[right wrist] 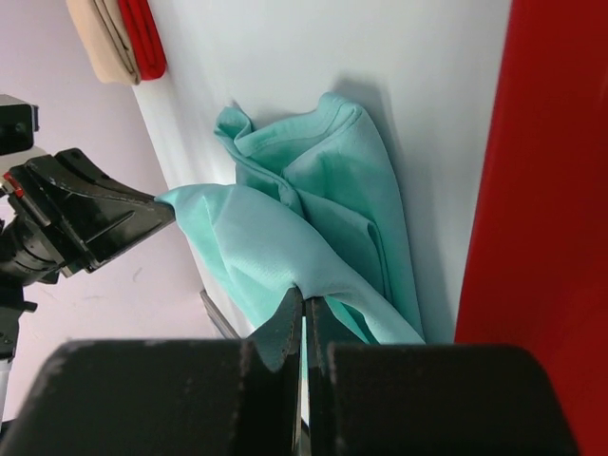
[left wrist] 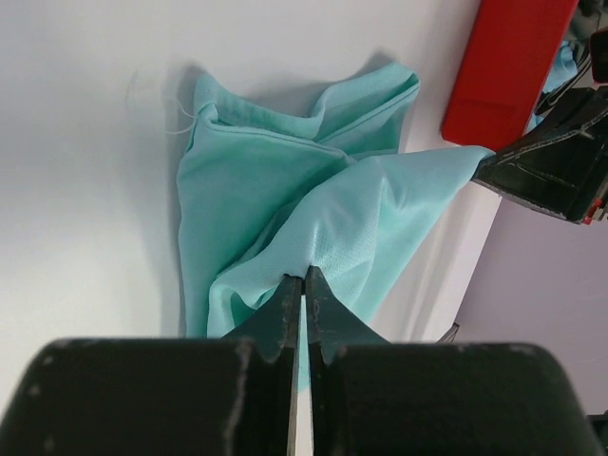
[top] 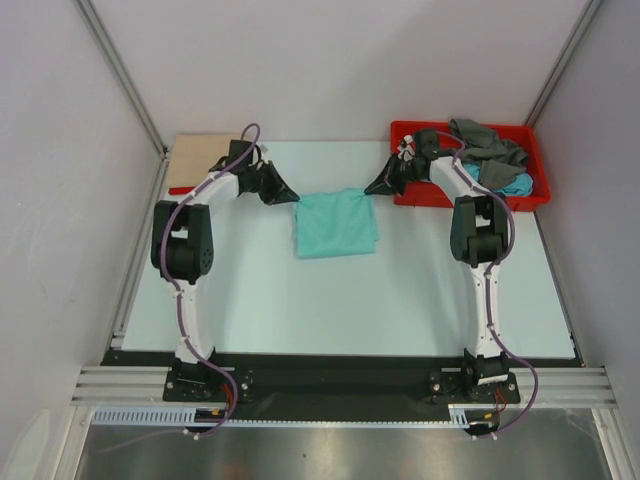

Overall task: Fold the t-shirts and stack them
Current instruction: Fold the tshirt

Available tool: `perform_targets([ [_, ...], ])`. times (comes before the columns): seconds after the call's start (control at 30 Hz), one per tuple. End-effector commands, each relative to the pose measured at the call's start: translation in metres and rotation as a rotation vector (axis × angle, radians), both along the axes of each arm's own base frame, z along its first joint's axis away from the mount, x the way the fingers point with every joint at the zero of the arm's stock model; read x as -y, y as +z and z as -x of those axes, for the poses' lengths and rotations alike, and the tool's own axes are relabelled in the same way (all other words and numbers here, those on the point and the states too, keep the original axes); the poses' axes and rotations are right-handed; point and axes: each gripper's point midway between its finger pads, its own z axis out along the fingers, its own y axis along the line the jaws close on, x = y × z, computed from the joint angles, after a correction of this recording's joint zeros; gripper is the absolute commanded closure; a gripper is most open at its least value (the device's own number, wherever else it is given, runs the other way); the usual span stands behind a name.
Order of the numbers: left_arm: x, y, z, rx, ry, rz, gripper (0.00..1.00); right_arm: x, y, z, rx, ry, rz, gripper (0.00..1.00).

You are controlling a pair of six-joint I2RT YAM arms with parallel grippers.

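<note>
Two grippers are on one garment, as I read it. From the top camera, the left gripper (top: pixel 292 197) and the right gripper (top: pixel 372 187) each sit at a far corner of the mint-green shirt (top: pixel 337 225). It lies part-folded on the bench (top: pixel 330 310) between them and runs from their tips back toward the arm bases. Just beyond the right gripper is the red tray (top: pixel 410 130), with a grey shirt (top: pixel 485 145) and a turquoise shirt (top: pixel 517 184) heaped loose in it. Behind the left gripper a beige shirt (top: pixel 207 158) lies folded flat, with a red shirt (top: pixel 181 189) under it of which only an edge shows.

On the left wrist camera the jaws are together with a fold of the mint cloth clamped between them. From there a raised sheet runs taut across to the right gripper's tip, and the rest of the shirt lies rumpled on the bench ahead of the gripper.

The right wrist camera gives the mirror of it. The jaws are pressed together on the same raised edge, the cloth is stretched across to the left gripper, and the tray wall runs close along one side.

I judge the step in hand to be a fold of this shirt, its far edge lifted by both corners. Next I would open both grippers, let the edge go where it is, then draw back.
</note>
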Motion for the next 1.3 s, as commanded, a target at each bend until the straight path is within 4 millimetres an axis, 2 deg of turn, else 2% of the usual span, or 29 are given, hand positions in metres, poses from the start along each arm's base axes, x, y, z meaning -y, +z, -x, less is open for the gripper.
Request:
perform_targets([
  [0.0,-0.006,0.015,-0.021,0.064,0.016,0.037,0.94,-0.002,0.021,-0.019,0.079,-0.002,-0.045,1.00],
  [0.2,-0.011,0.003,-0.036,0.088,0.024,0.025,0.88,0.000,0.013,-0.031,0.120,-0.006,-0.031,0.97],
  [0.23,-0.013,0.000,-0.039,0.090,0.028,0.015,0.85,0.001,0.011,-0.035,0.131,-0.014,-0.024,0.95],
  [0.27,-0.015,-0.003,-0.043,0.102,0.029,-0.002,0.76,0.002,0.012,-0.040,0.153,-0.023,-0.026,0.93],
  [0.33,-0.017,-0.006,-0.055,0.138,0.027,-0.028,0.73,0.004,0.007,-0.050,0.166,-0.043,-0.025,0.89],
  [0.37,-0.019,0.000,-0.062,0.175,0.017,-0.051,0.68,0.006,0.016,-0.058,0.198,-0.055,-0.016,0.84],
  [0.4,-0.025,-0.001,-0.068,0.188,0.033,-0.093,0.64,0.009,0.012,-0.063,0.203,-0.064,-0.003,0.82],
  [0.5,-0.037,0.016,-0.071,0.233,0.022,-0.195,0.60,0.025,0.028,-0.074,0.215,-0.105,0.045,0.71],
  [0.53,-0.039,0.038,-0.071,0.279,0.022,-0.205,0.59,0.030,0.032,-0.075,0.227,-0.110,0.071,0.69],
  [0.57,-0.040,0.045,-0.068,0.302,0.009,-0.222,0.57,0.035,0.034,-0.068,0.204,-0.107,0.098,0.62],
  [0.6,-0.039,0.048,-0.063,0.309,-0.002,-0.233,0.56,0.039,0.035,-0.066,0.223,-0.091,0.133,0.59],
  [0.63,-0.035,0.065,-0.058,0.340,-0.016,-0.225,0.56,0.041,0.037,-0.062,0.222,-0.087,0.147,0.58],
  [0.67,-0.034,0.068,-0.052,0.343,-0.031,-0.232,0.55,0.040,0.049,-0.056,0.238,-0.073,0.145,0.58],
  [0.7,-0.029,0.065,-0.044,0.332,-0.047,-0.240,0.55,0.038,0.039,-0.046,0.206,-0.059,0.148,0.59],
  [0.73,-0.026,0.066,-0.037,0.329,-0.058,-0.242,0.55,0.028,0.042,-0.038,0.215,-0.030,0.140,0.60],
  [0.77,-0.019,0.069,-0.027,0.336,-0.076,-0.233,0.55,0.023,0.055,-0.033,0.244,-0.018,0.135,0.60],
  [0.83,-0.009,0.069,-0.017,0.329,-0.098,-0.213,0.55,0.007,0.048,-0.019,0.242,0.025,0.147,0.62],
  [0.87,0.007,0.069,-0.005,0.329,-0.136,-0.172,0.55,0.000,0.056,-0.018,0.275,0.041,0.137,0.64],
  [0.9,0.015,0.068,0.000,0.328,-0.154,-0.152,0.55,-0.007,0.054,-0.013,0.276,0.062,0.122,0.66],
  [0.93,0.024,0.068,0.004,0.337,-0.171,-0.131,0.56,-0.011,0.051,-0.010,0.267,0.070,0.118,0.70],
  [0.97,0.040,0.058,0.017,0.304,-0.212,-0.091,0.57,-0.018,0.049,-0.008,0.263,0.081,0.108,0.73],
  [1.0,0.048,0.053,0.022,0.294,-0.232,-0.063,0.58,-0.022,0.044,-0.006,0.245,0.090,0.090,0.77],
  [1.03,0.057,0.054,0.023,0.291,-0.225,-0.024,0.60,-0.028,0.041,-0.005,0.236,0.087,0.072,0.85],
  [1.07,0.068,0.043,0.033,0.260,-0.256,0.021,0.62,-0.031,0.037,-0.004,0.224,0.086,0.057,0.88],
  [1.13,0.077,0.040,0.030,0.282,-0.260,0.052,0.65,-0.037,0.033,-0.004,0.213,0.085,0.024,0.95],
  [1.2,0.082,0.030,0.029,0.269,-0.268,0.074,0.67,-0.044,0.032,-0.009,0.224,0.073,-0.016,0.97],
  [1.27,0.084,0.029,0.020,0.285,-0.262,0.097,0.68,-0.048,0.027,-0.016,0.230,0.056,-0.038,0.98],
])
